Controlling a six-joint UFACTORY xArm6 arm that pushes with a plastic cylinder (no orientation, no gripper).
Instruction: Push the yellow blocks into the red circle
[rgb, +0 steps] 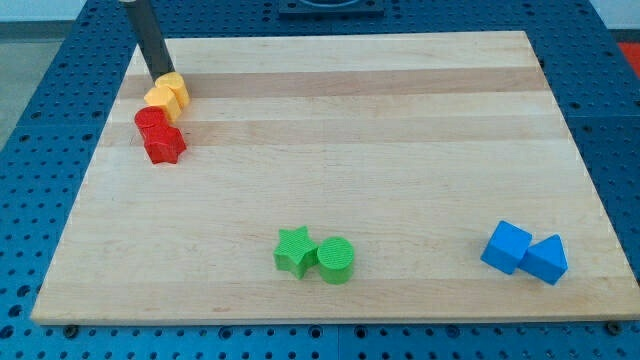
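Two yellow blocks sit pressed together near the view's top left: one (176, 89) with a rounded top, the faceted one just below-left of it; their exact shapes are hard to make out. Right below them a red round block (151, 121) touches the lower yellow block. A red star block (165, 144) sits against the red round block on its lower side. My tip (161, 77) is at the upper edge of the yellow blocks, touching or nearly touching them. The rod leans up toward the view's top left.
A green star block (294, 250) and a green round block (336, 260) sit side by side near the view's bottom centre. A blue cube-like block (506, 246) and a blue triangular block (546, 259) sit at the bottom right. The wooden board (350, 150) lies on a blue perforated table.
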